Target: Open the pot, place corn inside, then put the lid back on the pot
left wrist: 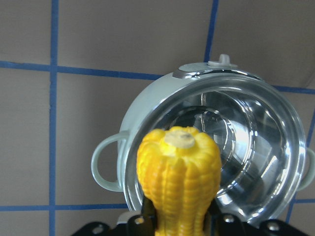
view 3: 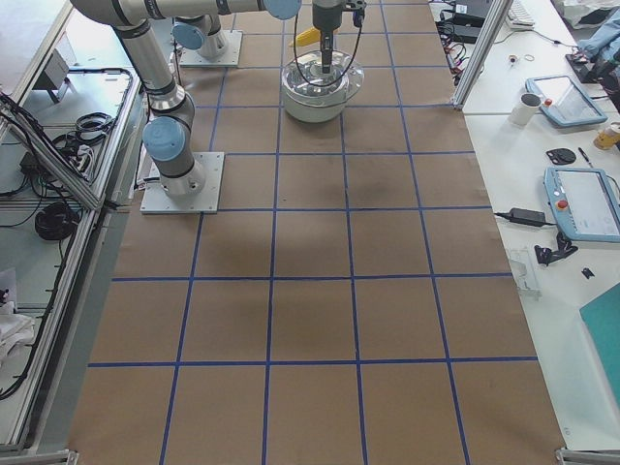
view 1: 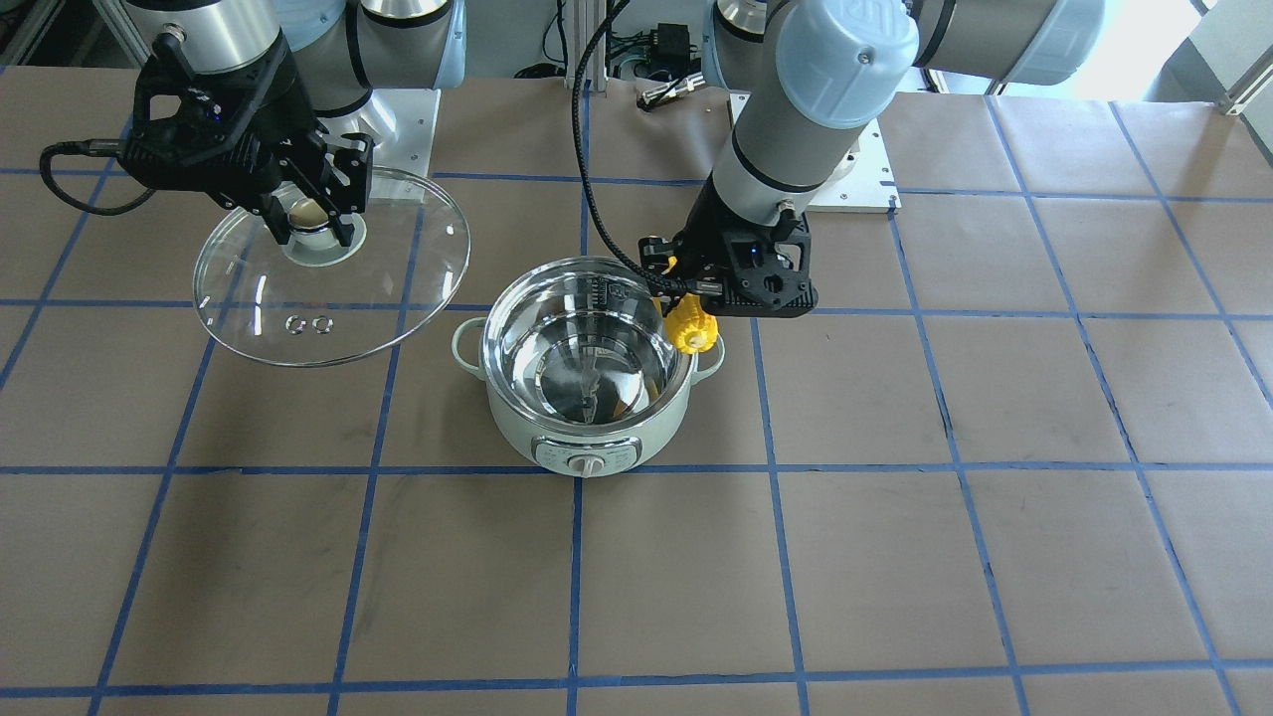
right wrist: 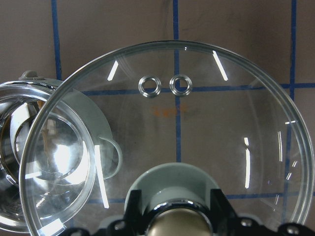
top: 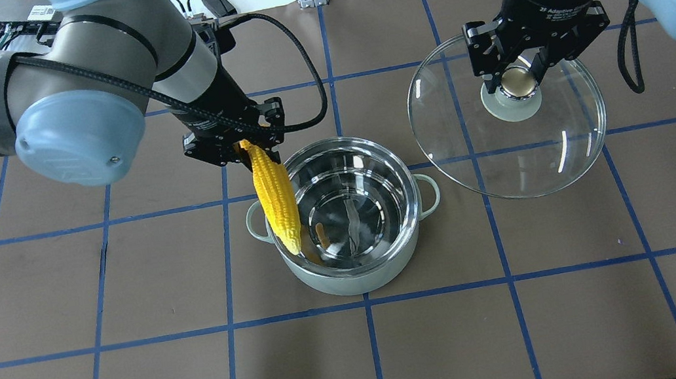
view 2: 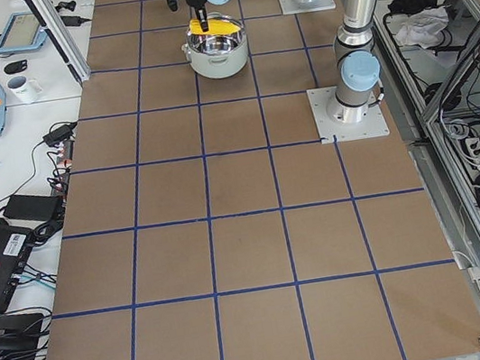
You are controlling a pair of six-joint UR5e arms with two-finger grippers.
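Presently, the bright yellow corn cob point(top: 275, 198) hangs tilted from the left gripper point(top: 244, 151), which is clamped on its upper end. Its lower end sits above the rim of the round mint-green pot with steel interior point(top: 351, 282), on the left-handle side, not yet inside. The right gripper point(top: 518, 79) grips the knob of the round clear glass lid point(top: 545, 154), raised and held aside, presumably to keep the opening free.

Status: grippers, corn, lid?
Left gripper shut on corn, tip at pot rim, unreleased. Right gripper shut on lid by its knob, held aside. Pot mouth open, nothing in the way.
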